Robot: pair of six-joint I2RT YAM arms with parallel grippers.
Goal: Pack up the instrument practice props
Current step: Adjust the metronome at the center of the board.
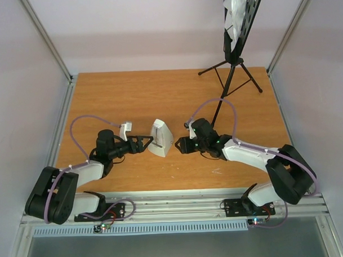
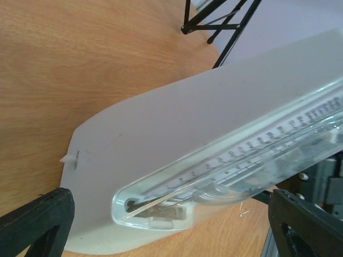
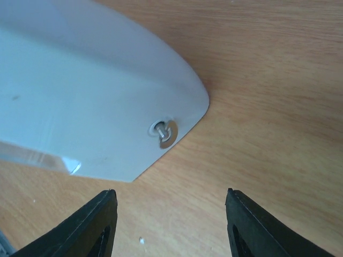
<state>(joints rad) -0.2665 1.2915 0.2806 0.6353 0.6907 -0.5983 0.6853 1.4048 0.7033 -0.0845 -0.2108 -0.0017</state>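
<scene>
Grasp step: small white pyramid-shaped metronome with clear cover [image 1: 160, 138] sits mid wooden surface [image 1: 131, 96], between both arms. Left fingers [image 2: 32, 222] are wide open, right fingers [image 3: 99, 225] half open, both empty beside it. Next move needs a square squeeze on its sides.

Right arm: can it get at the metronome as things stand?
Probably yes. The right gripper faces the metronome close up, jaws apart, with only bare table between them.
</scene>
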